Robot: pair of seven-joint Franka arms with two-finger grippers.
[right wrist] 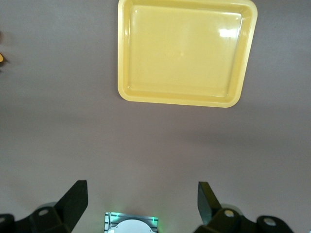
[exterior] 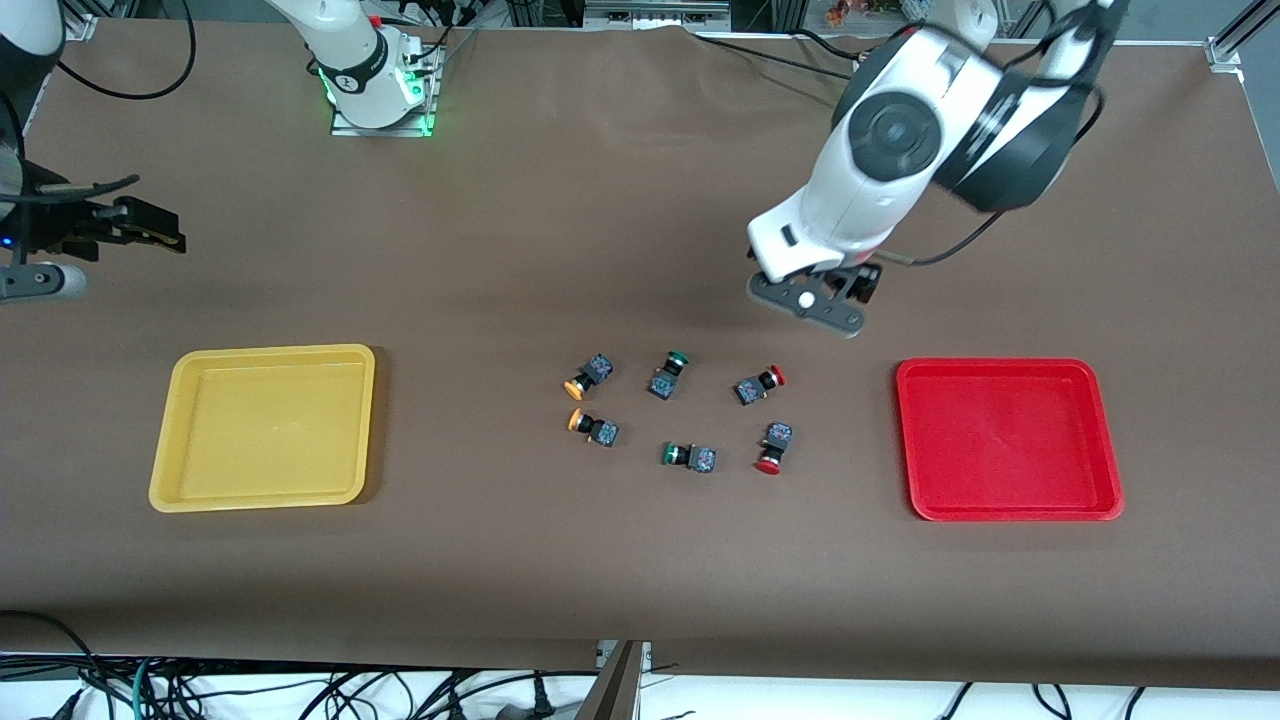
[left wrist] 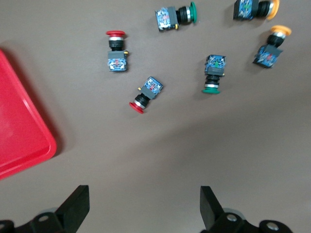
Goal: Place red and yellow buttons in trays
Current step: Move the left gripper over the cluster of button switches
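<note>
Two red buttons (exterior: 760, 384) (exterior: 773, 447) and two yellow buttons (exterior: 588, 376) (exterior: 592, 426) lie on their sides mid-table. The red tray (exterior: 1008, 438) lies toward the left arm's end and the yellow tray (exterior: 262, 425) toward the right arm's end; both hold nothing. My left gripper (exterior: 812, 300) hangs open and empty above the table beside the cluster. Its wrist view (left wrist: 145, 208) shows the red buttons (left wrist: 116, 51) (left wrist: 147, 93), the yellow buttons (left wrist: 255, 8) (left wrist: 269, 48) and the red tray's corner (left wrist: 19, 136). My right gripper (exterior: 150, 228) is open and empty (right wrist: 143, 206), off from the yellow tray (right wrist: 177, 99).
Two green-capped buttons (exterior: 668, 374) (exterior: 690, 456) lie among the others, between the yellow pair and the red pair. They also show in the left wrist view (left wrist: 176, 15) (left wrist: 214, 73). The right arm's base (exterior: 378, 90) stands at the table's back edge.
</note>
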